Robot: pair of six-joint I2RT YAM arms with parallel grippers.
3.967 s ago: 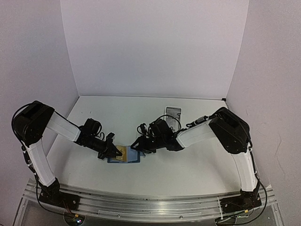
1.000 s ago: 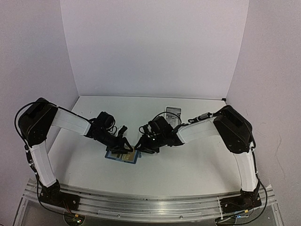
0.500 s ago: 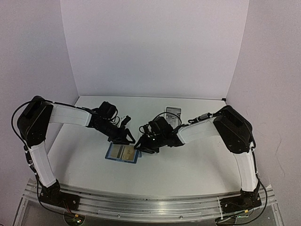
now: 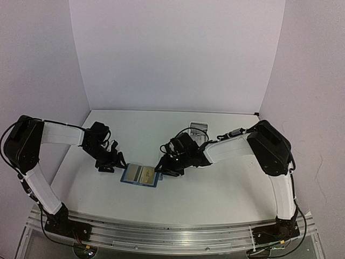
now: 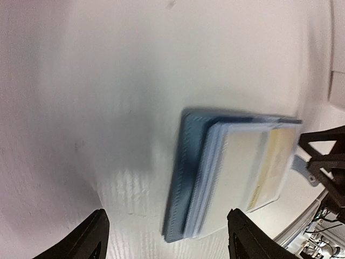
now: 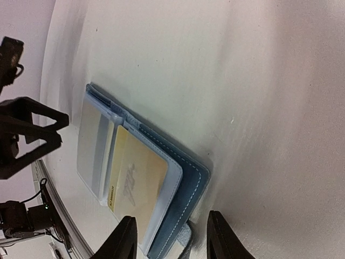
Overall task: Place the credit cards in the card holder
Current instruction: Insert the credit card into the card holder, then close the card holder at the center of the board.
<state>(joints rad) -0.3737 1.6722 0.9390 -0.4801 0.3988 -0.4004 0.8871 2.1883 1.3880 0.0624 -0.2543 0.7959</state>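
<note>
The left gripper (image 5: pixel 168 244) is hanging with its two fingers (image 5: pixel 90 237) spread wide and nothing gripped between them. It is sitting just off the left edge of the holder (image 4: pixel 140 176), apart from it. From above, that gripper (image 4: pixel 115 163) is pointing down and to the right, the wrist is tipping low over the table, the white forearm is running back to the left, and the elbow is sticking up high by the left wall.

The right gripper (image 6: pixel 173 240) is standing with its fingers (image 6: pixel 128 240) parted at the holder's right edge, by its far right corner. White table is showing between the blue cover and one finger, so it is not clamping anything. Whether the other finger is touching the inner leaf I cannot tell. From above, this gripper (image 4: pixel 163 169) is nosing in at the holder's right edge, with the forearm stretching away to the right and the elbow raised near the right wall.

The holder (image 6: pixel 188 181) is lying open and flat on the table between the two grippers, its pale blue inside facing up and the darker cover (image 5: pixel 186 178) showing round the edges. A gold card (image 6: pixel 137 183) is sitting in it on the side nearer the right gripper. A pale card (image 6: pixel 91 135) is lying beside it on the side nearer the left gripper. Both are also showing in the left wrist view, the pale card (image 5: pixel 242 159) next to the gold card (image 5: pixel 272 164).

Further back, behind the right wrist, a small white tray (image 4: pixel 198 127) is resting on the table.
</note>
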